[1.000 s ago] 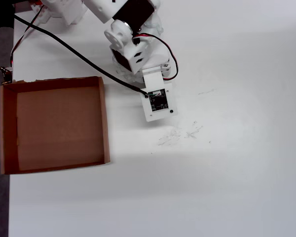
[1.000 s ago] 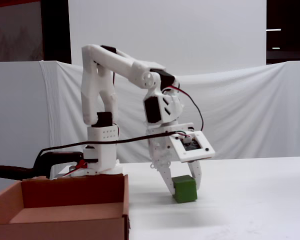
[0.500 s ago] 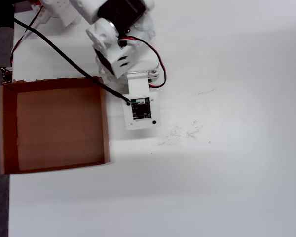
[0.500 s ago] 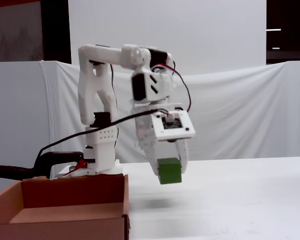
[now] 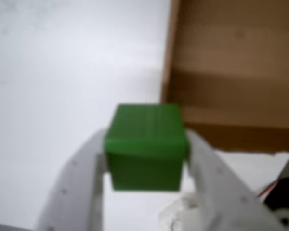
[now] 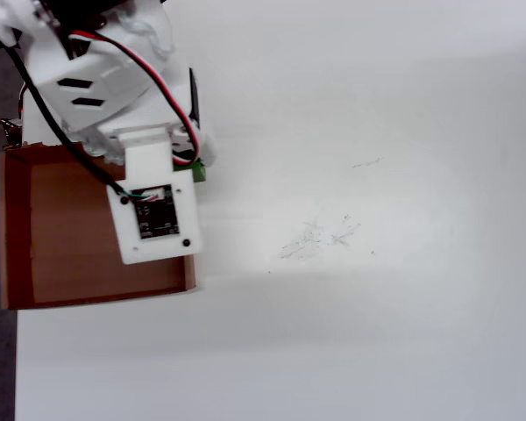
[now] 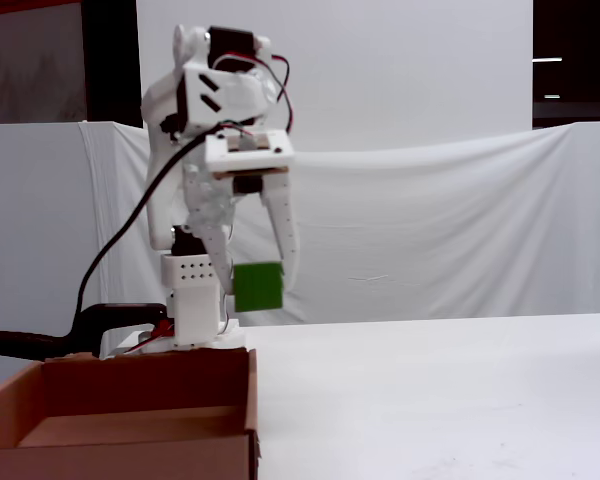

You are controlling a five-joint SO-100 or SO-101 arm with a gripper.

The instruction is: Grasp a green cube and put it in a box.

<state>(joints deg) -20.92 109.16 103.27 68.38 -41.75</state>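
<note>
My gripper (image 5: 147, 144) is shut on the green cube (image 5: 147, 147), with one white finger against each side of it. In the fixed view the green cube (image 7: 257, 287) hangs high above the table in the gripper (image 7: 259, 292), about over the right wall of the box (image 7: 150, 385). In the overhead view only a sliver of the green cube (image 6: 198, 174) peeks out beside the wrist's white camera plate, at the right wall of the brown cardboard box (image 6: 61, 246). The wrist view shows the box floor (image 5: 231, 57) to the upper right of the cube.
The arm's base (image 7: 195, 300) stands behind the box at the back left, with a black cable (image 7: 110, 265) and red wires trailing from it. Faint scuff marks (image 6: 320, 237) mark the white table. The table's left edge (image 6: 17, 368) runs just below the box.
The gripper has lifted the green cube off the table and swung it left and higher, from the middle of the table to above the box's right wall.
</note>
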